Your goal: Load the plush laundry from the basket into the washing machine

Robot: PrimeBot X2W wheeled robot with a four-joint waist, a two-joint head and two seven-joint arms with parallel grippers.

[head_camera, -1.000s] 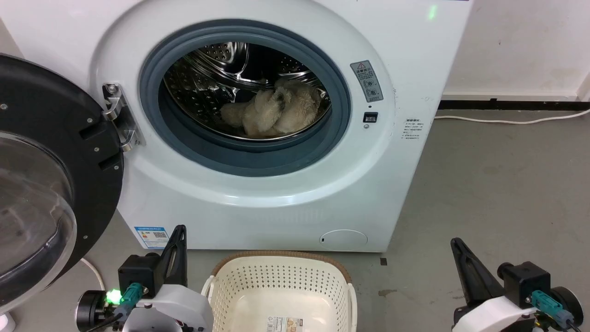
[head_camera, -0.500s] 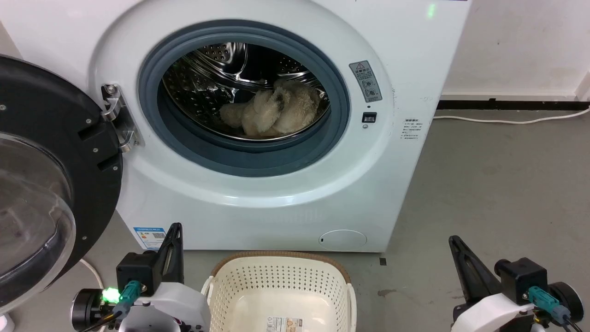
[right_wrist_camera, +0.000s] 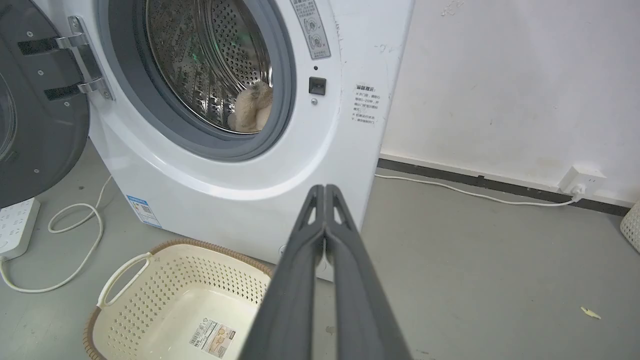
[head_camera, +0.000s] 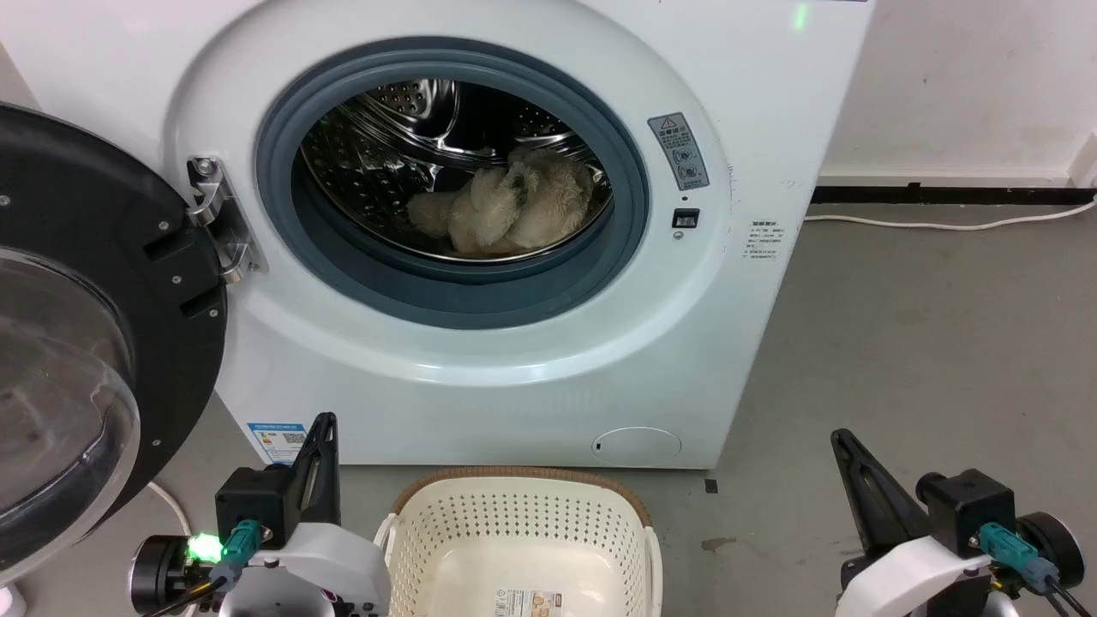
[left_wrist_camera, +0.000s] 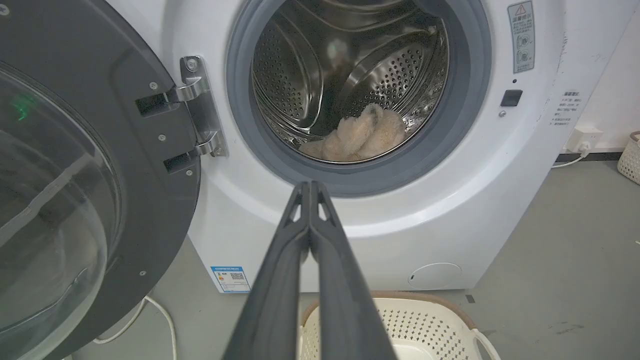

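Washer: the washing machine (head_camera: 514,377) is a smooth white box with a rounded front; a thick grey rubber seal (head_camera: 463,302) rings its round opening.
Drum: the drum (head_camera: 386,154) is shiny steel, ribbed and dotted with small holes.
Door: the door (head_camera: 103,197) is a black rim around domed clear glass. It hangs wide open at the left on a metal hinge (head_camera: 218,218).
Toy: the plush toy (head_camera: 514,210) is fluffy and cream-beige with soft rounded limbs. It lies on the bottom of the drum, toward the right, behind the seal.
Basket: the basket (head_camera: 523,523) is cream plastic with perforated walls, a brown woven-look rim and white side handles. It stands on the floor (head_camera: 926,343) just in front of the washer, and a label (head_camera: 527,602) is stuck to its bare bottom.
Left gripper: the left gripper (left_wrist_camera: 310,186) has its two long dark fingers pressed together tip to tip. It is closed on nothing and touches nothing. It sits low beside the basket's left side and points at the washer's front.
Right gripper: the right gripper (right_wrist_camera: 325,188) is closed in the same way and holds nothing. It is over bare floor, well apart from the basket's right side.
Around: the floor is grey and matt. A white cable (head_camera: 943,226) runs along the foot of the wall to a socket (right_wrist_camera: 580,181). A white power strip (right_wrist_camera: 15,220) with a looped cord lies under the door.
In the way: the open door stands to the left of the left gripper, apart from it, and the basket sits between the two grippers.
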